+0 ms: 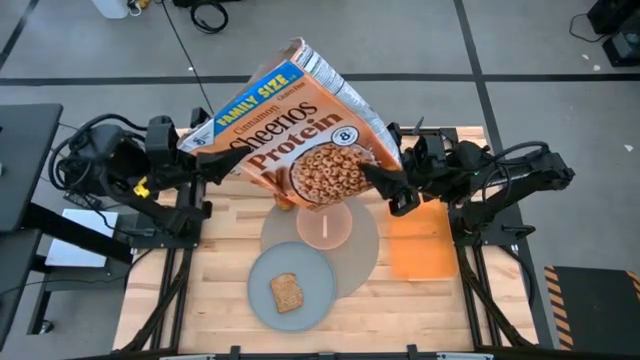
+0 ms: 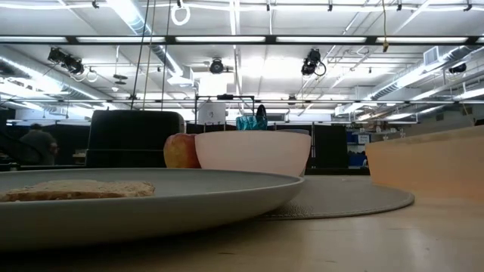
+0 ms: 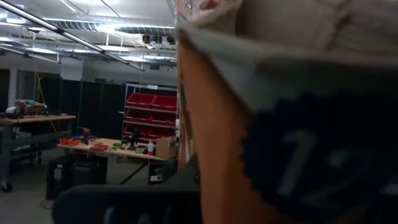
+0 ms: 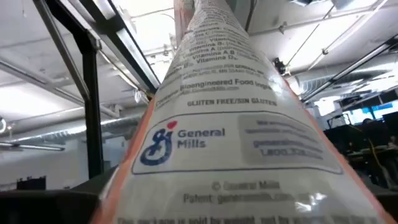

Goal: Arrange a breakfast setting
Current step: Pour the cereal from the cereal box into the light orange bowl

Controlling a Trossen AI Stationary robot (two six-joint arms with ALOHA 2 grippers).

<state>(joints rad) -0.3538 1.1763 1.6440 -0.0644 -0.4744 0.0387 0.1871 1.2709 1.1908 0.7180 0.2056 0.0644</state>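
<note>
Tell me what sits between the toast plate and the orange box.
High view: the round grey placemat lies between the grey plate and the orange box, carrying the pink bowl.

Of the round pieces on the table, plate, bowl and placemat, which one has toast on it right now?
The grey plate, nearest the front edge: a toast slice lies on it. The pink bowl looks empty from above, and the placemat carries dishes and the red apple.

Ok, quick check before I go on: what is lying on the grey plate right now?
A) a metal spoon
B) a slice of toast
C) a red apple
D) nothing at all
B: the high view shows a single toast slice lying on the grey plate, and the low view shows it flat on the plate too, while the red apple sits farther back beside the pink bowl.
</note>
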